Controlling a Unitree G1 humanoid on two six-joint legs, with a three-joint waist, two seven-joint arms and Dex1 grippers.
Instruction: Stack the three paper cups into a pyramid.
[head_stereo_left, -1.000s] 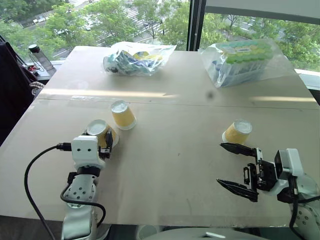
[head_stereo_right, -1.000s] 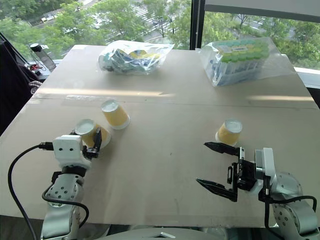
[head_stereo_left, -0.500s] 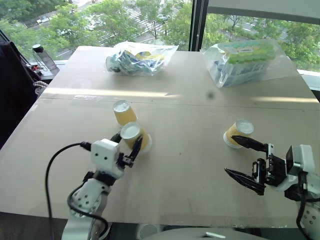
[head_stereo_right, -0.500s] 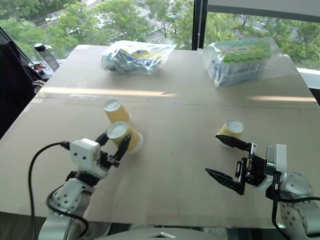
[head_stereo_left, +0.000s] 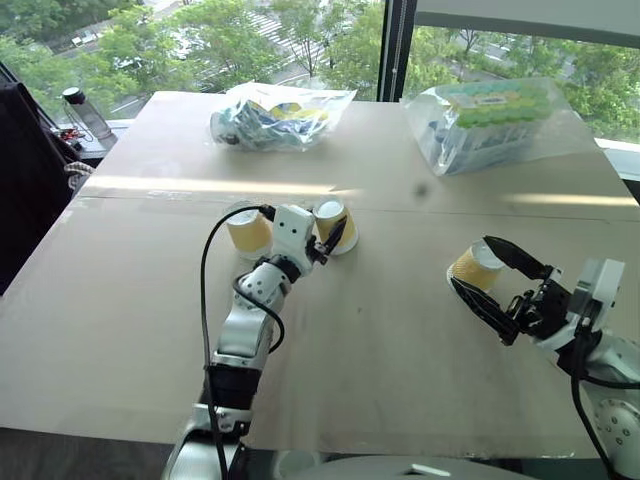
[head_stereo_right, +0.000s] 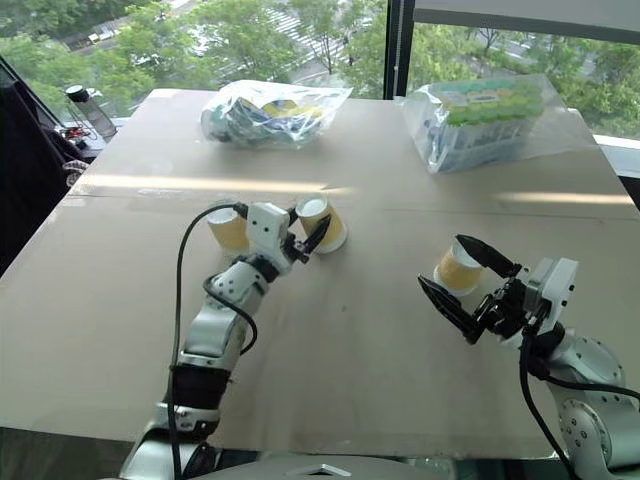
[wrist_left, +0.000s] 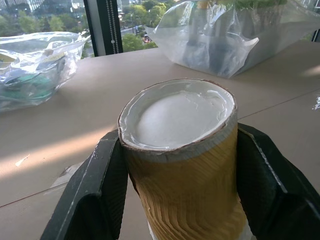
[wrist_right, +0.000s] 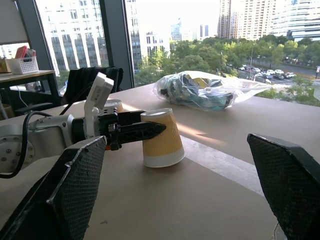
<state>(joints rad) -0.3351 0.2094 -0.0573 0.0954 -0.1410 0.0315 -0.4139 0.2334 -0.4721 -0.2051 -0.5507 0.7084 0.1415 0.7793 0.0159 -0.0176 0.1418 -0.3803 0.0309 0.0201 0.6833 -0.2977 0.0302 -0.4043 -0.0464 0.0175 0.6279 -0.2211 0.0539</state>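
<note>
Three yellow paper cups stand upside down on the table (head_stereo_left: 380, 330). My left gripper (head_stereo_left: 335, 230) is shut on one cup (head_stereo_left: 328, 220), its black fingers (wrist_left: 95, 200) pressing both ribbed sides; in the right wrist view this cup (wrist_right: 161, 137) has its rim down at the table top. A second cup (head_stereo_left: 245, 232) stands just left of it, partly behind the left hand. The third cup (head_stereo_left: 474, 266) stands at the right. My right gripper (head_stereo_right: 441, 262) is open close to it and a little above, with nothing between its fingers (wrist_right: 75, 190).
Two clear bags of packaged goods lie at the far side, one at the back middle (head_stereo_left: 275, 117), a bigger one at the back right (head_stereo_left: 495, 122). A bottle (head_stereo_left: 78, 112) stands off the far left corner. A seam crosses the table.
My left gripper has carried its cup forward and right, from the near left past the second cup. My right gripper has turned and edged forward toward the third cup, still open.
</note>
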